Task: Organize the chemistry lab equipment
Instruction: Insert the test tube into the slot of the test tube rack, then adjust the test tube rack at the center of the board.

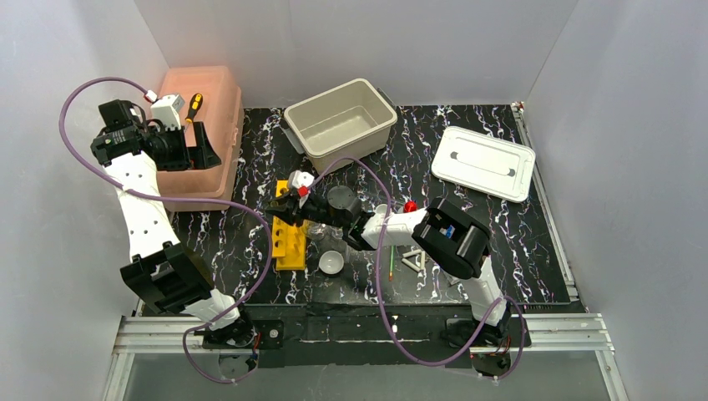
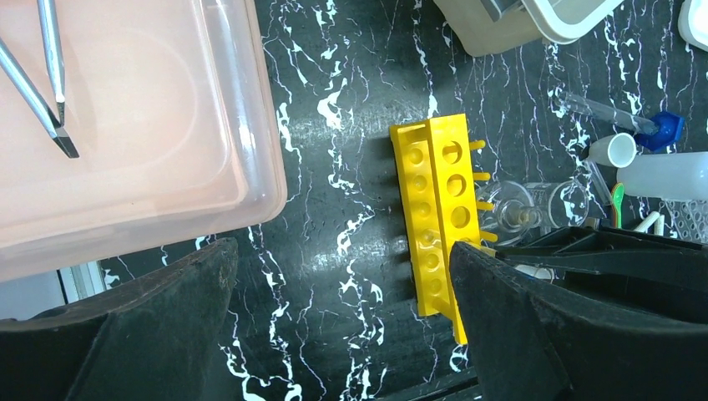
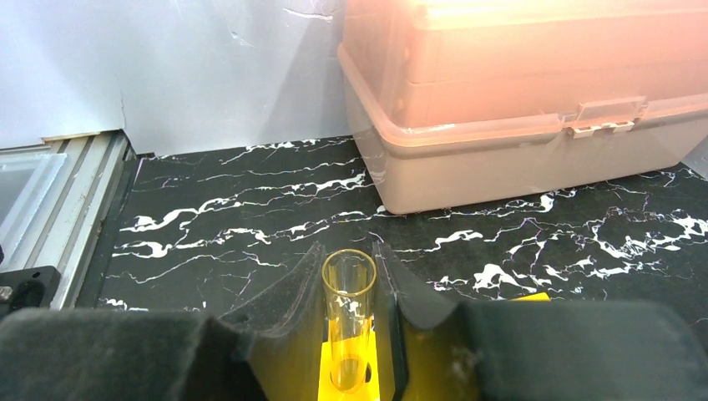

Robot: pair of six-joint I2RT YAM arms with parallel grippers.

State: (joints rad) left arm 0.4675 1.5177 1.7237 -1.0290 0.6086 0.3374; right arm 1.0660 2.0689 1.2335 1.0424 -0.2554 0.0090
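Tube (image 3: 348, 334) sits upright, pinched in the right gripper (image 3: 349, 280) over the yellow rack (image 2: 438, 225) for slotting, while left gripper (image 2: 341, 255) gapes empty.

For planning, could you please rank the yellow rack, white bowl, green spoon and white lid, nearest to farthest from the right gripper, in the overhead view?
From the right gripper, shut on a glass tube:
1. Yellow rack, directly beneath it.
2. White bowl, just right of the rack.
3. Green spoon, farther right.
4. White lid, back right.
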